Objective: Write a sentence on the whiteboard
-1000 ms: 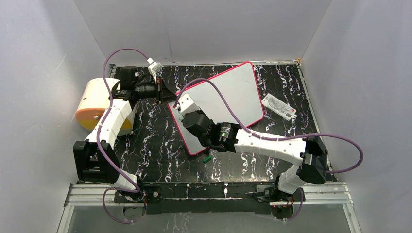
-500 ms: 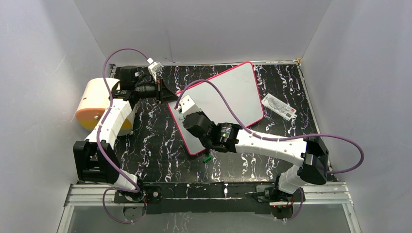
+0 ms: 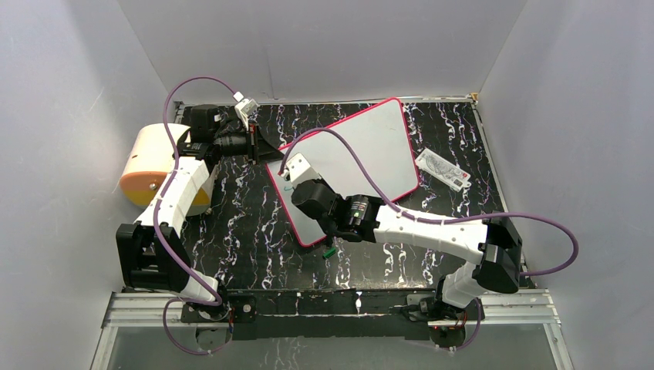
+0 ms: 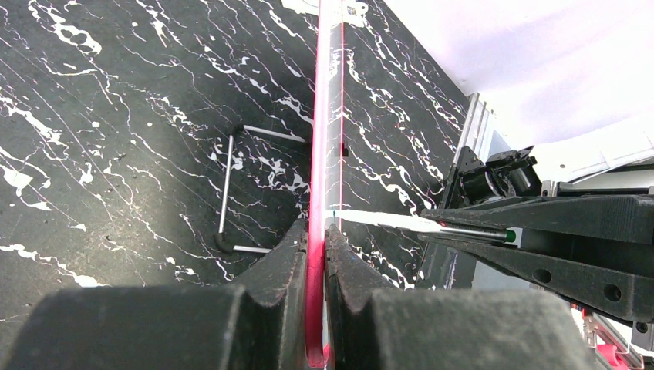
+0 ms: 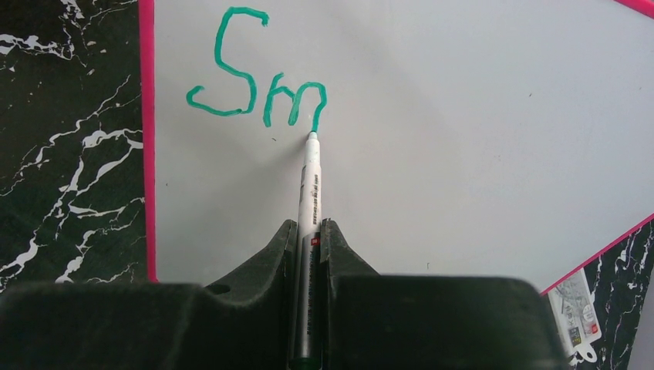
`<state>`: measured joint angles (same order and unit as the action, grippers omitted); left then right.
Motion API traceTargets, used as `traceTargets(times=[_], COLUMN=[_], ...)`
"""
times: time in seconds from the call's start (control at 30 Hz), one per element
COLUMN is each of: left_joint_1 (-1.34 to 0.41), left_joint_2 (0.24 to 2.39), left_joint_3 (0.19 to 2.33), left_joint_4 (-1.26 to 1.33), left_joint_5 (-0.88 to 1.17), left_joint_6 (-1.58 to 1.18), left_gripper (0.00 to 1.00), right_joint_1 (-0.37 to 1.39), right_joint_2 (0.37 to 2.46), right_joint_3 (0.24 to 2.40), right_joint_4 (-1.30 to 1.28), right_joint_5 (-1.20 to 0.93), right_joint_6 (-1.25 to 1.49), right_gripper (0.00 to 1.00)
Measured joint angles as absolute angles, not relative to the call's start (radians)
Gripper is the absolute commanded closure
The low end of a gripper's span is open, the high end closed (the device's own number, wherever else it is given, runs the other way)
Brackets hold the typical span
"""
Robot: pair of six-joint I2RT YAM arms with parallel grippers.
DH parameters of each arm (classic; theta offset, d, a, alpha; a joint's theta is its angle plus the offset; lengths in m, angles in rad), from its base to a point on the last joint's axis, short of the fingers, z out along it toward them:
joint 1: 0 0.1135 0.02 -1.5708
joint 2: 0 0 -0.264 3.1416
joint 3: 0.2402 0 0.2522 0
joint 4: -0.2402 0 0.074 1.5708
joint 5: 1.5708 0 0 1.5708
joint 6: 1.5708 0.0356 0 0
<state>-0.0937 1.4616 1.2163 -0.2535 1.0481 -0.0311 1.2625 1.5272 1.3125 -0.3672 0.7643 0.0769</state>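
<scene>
The whiteboard, white with a pink-red rim, lies tilted on the black marbled table. My left gripper is shut on its far-left rim; the rim shows edge-on between the fingers. My right gripper is shut on a white marker, tip touching the board. The sentence reads only "Sm" in teal-green, and the tip sits at the foot of the m's last stroke. The whiteboard fills the right wrist view. The marker also shows in the left wrist view.
A small white packet with a red mark lies right of the board. A green marker cap lies by the board's near corner. A peach and white roll stands at the far left. A wire stand lies on the table.
My right gripper has moved slightly down along the board with the marker. The left arm and the board have not moved.
</scene>
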Motion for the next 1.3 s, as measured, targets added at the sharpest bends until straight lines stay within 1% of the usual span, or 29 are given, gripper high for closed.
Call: traceTargets(times=[0.17,0.3,0.47,0.83,1.3], left_joint_1=[-0.094,-0.094,-0.094,-0.094,-0.094], left_joint_2=[1.462,1.462,1.462,1.462,1.462], left_joint_3=[1.216,1.216,1.216,1.216,1.216], left_joint_4=[-0.253,-0.253,-0.253,-0.253,-0.253], left_joint_5=[1.051,1.051,1.051,1.051,1.051], left_joint_6=[-0.033,-0.034,-0.034,-0.034,-0.034], left_gripper=[1.0,1.0,1.0,1.0,1.0], right_joint_1=[1.262,1.258,1.244,1.206,1.2], right_joint_2=[1.512,1.445,1.403,1.415,1.453], right_joint_3=[1.305,1.253,1.247,1.245,1.245], right_joint_4=[-0.36,-0.324,-0.268,-0.221,-0.217], right_joint_5=[0.764,0.765,0.763,0.718,0.685], right_joint_6=[0.079,0.074,0.071,0.07,0.07], right_gripper=[1.0,1.0,1.0,1.0,1.0])
